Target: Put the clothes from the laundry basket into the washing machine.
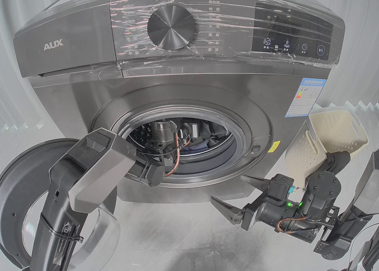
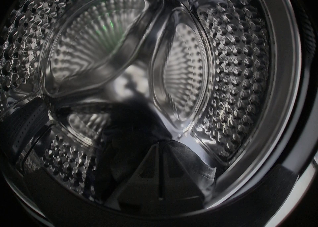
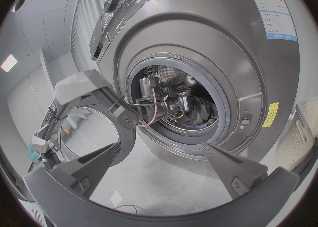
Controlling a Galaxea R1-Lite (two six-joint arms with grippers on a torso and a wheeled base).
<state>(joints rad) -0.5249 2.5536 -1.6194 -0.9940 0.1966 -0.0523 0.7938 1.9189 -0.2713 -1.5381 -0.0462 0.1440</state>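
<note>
Pale grey floor and white curtains surround a grey front-loading washing machine. Its round mouth faces the robot, and its door hangs open on the robot's left. A steel dial sits in the middle of the control panel under clear film. An energy label is stuck on the front, to the right of the mouth.

The left arm passes through the mouth, with its wrist inside the perforated drum. The left pincer points at the drum's back wall. It is clenched, with only a thin seam between its fingers. In the dark I cannot tell whether any fabric is caught in that seam.

The dark clothes lie low in the drum, in a heap stretched across its bottom. Seen from the head view, most of the heap is on the right side of the opening. From the left wrist, a fold lies just beside the clenched pincer.

The right pincer hangs above the floor in front of the machine, lower than the mouth. It is released, with its fingers spread wide and nothing between them. They point toward the machine's front.

The cream perforated laundry basket stands just beside the machine's lower right corner. It is upright, and its opening faces up.
</note>
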